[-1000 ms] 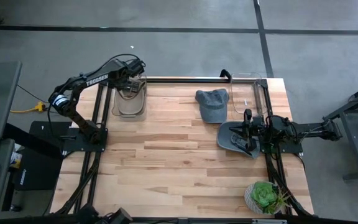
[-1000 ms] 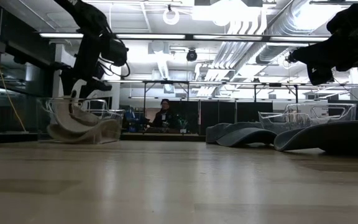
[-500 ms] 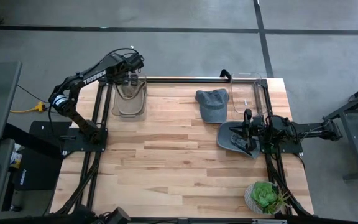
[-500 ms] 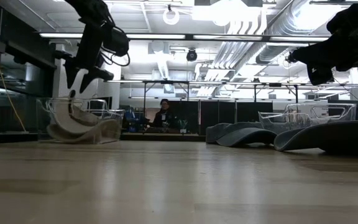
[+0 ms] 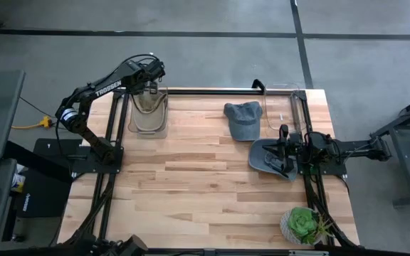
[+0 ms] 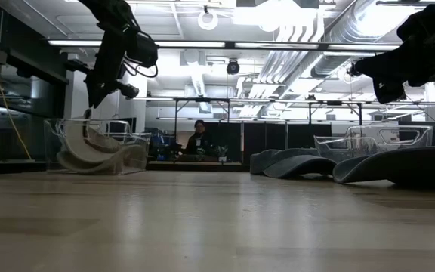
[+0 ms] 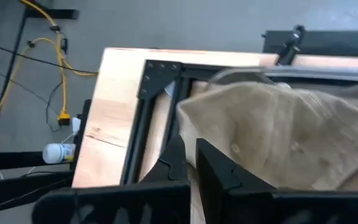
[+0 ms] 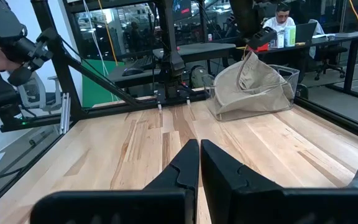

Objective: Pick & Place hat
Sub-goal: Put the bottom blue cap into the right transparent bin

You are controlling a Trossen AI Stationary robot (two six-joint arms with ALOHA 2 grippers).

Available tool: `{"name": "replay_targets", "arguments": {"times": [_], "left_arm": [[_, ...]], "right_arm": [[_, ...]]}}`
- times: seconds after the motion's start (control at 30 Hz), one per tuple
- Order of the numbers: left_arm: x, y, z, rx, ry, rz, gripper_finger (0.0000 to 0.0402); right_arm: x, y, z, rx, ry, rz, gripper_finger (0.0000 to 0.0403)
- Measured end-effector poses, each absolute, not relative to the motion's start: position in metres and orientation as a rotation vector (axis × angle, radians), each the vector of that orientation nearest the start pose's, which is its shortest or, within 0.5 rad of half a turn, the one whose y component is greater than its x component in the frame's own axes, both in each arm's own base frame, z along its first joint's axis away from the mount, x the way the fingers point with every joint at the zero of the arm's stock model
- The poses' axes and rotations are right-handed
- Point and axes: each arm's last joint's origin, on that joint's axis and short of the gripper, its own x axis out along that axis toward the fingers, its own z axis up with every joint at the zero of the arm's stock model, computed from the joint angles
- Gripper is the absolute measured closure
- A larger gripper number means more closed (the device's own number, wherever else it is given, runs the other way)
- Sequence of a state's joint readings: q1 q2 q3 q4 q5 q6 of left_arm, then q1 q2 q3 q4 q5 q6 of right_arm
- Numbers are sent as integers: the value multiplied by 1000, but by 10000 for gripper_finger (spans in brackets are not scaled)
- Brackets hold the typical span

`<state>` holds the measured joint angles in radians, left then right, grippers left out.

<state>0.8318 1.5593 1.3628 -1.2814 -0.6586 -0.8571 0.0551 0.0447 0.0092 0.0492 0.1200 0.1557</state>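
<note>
The wooden counter [image 5: 191,171] stands on a grey floor. At its far left corner my left tool [image 5: 148,91] is closed, rising away from the tan hat [image 5: 149,114] it has let go of in a clear bin [image 5: 164,107]; the right wrist view shows the hat's peak standing up. The hat runs lengthwise far to near. My right tool [image 5: 285,149] is closed over a grey hat [image 5: 269,158] at the right edge, another cap [image 5: 242,119] just behind, a plant [image 5: 303,224] at the near right corner.

the left tool [image 5: 146,91] has let go of a beige hat [image 5: 149,114] in the clear bin [image 5: 165,107] at the table's far-left corner.
</note>
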Motion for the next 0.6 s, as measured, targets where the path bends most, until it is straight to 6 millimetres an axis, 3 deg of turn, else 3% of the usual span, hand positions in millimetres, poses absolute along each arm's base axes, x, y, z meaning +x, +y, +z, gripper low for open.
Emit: {"name": "replay_targets", "arguments": {"times": [0.37,0.6], "left_arm": [[145,241,283,-931,812,1930,401],[143,246,286,-970,682,1979,401]], "right_arm": [[100,2,168,157,-19,-64,391],[100,2,168,157,-19,-64,391]]}}
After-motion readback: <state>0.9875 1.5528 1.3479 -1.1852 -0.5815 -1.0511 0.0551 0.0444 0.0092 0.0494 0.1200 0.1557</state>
